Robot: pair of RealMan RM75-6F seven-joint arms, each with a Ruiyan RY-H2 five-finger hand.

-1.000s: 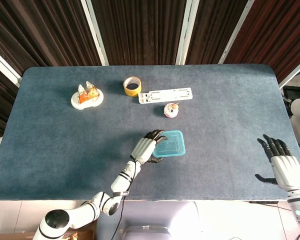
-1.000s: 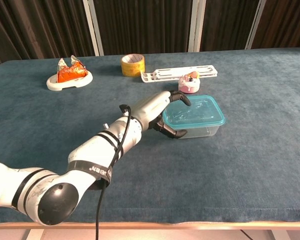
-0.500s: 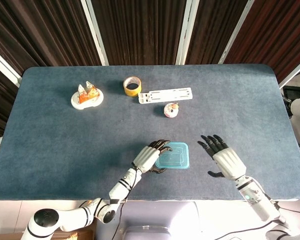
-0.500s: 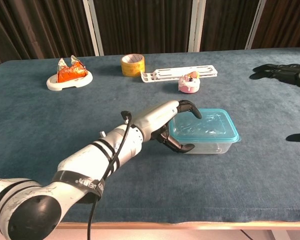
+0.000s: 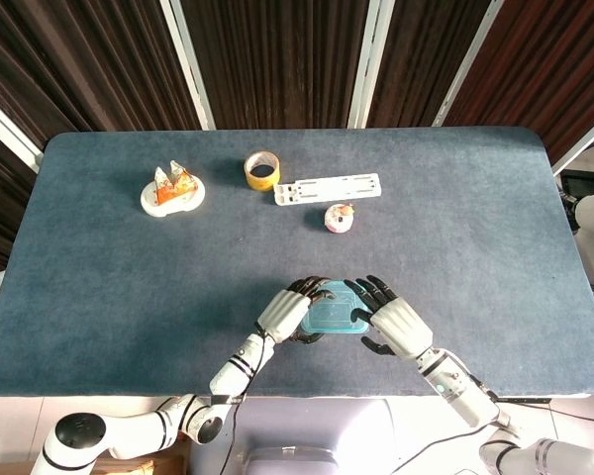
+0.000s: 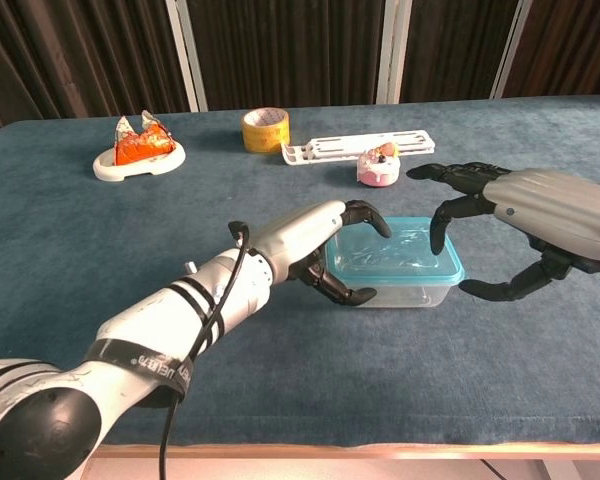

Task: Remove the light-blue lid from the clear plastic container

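Note:
The clear plastic container (image 6: 410, 285) with its light-blue lid (image 6: 392, 250) stands near the table's front edge, lid on; in the head view the lid (image 5: 332, 317) shows between both hands. My left hand (image 6: 305, 237) (image 5: 285, 313) grips the container's left end, fingers curled over the lid's edge and thumb against the side wall. My right hand (image 6: 545, 215) (image 5: 394, 322) hovers at the right end with fingers spread. Its fingertips (image 6: 442, 220) reach over the lid's right edge, the thumb lower beside the wall. I cannot tell whether it touches.
A yellow tape roll (image 5: 262, 169), a white perforated strip (image 5: 328, 187) and a small pink cake (image 5: 340, 217) lie behind the container. A white dish with orange pieces (image 5: 172, 190) sits at the back left. The table's front edge (image 5: 376, 394) runs just below the hands.
My left hand has drawn the container toward the front edge. The right hand has swept in from the far right to the container's right end.

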